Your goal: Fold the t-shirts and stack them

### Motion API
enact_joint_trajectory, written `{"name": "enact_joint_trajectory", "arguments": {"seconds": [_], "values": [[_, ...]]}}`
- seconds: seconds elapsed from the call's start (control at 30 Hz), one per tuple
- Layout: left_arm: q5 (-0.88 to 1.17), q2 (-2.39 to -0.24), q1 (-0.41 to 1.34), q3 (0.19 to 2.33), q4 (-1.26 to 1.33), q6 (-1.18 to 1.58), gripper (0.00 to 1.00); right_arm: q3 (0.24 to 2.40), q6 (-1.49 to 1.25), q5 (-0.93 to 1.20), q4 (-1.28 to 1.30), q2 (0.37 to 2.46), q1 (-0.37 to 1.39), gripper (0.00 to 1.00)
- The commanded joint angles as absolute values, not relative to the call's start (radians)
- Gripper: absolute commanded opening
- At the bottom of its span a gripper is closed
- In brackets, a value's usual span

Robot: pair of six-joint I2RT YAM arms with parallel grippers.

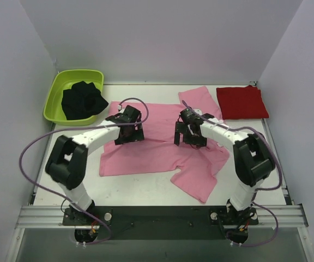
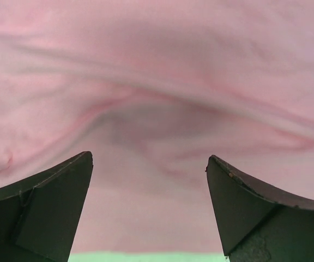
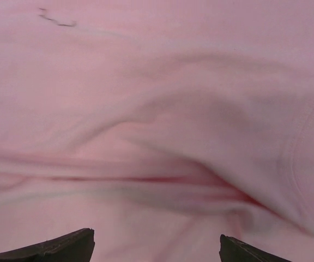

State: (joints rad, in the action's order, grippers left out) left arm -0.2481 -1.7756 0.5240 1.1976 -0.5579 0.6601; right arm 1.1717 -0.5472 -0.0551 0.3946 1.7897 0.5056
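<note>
Shirt, pink point(image 1: 146, 150): spread flat on middle of table point(image 1: 140, 188), long axis left to right, sleeves at right end.
Shirt, red point(image 1: 242, 102): folded, far right corner, just beside far sleeve.
Left gripper point(image 1: 127, 135): fingers wide apart, empty, over far-left part of pink cloth.
Right gripper point(image 1: 187, 139): likewise spread, empty, over sleeve end.
Relation: cloth directly beneath both pairs of fingers; contact unclear.
Reach: each arm nearest its own end.
Tub point(image 1: 56, 98): far left, dark cloth point(image 1: 82, 100) inside.
</note>
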Motion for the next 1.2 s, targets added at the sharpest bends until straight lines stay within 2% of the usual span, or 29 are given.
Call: {"name": "enact_joint_trajectory", "arguments": {"seconds": [0.0,0.2,0.4,0.6,0.87,1.17], "values": [[-0.249,-1.484,0.523,1.128,-0.618,0.656,0.96,1.132,-0.548,-0.112,0.506,1.559,0.586,1.00],[-0.216,-1.236,0.528,0.876,-0.647,0.845,0.96,0.932,-0.615,-0.146,0.541,1.246,0.690,1.00],[-0.291,-0.990,0.526,0.655,-0.664,1.035,0.95,0.862,-0.660,-0.167,0.594,1.057,0.761,1.00],[-0.354,-0.920,0.509,0.657,-0.765,1.095,0.94,0.848,-0.664,-0.167,0.620,0.985,0.808,1.00],[-0.325,-0.876,0.445,0.586,-0.778,1.147,0.93,0.815,-0.654,-0.152,0.617,0.931,0.824,1.00],[-0.278,-0.850,0.273,0.505,-0.727,1.115,0.90,0.782,-0.649,-0.135,0.601,0.891,0.825,1.00]]}}
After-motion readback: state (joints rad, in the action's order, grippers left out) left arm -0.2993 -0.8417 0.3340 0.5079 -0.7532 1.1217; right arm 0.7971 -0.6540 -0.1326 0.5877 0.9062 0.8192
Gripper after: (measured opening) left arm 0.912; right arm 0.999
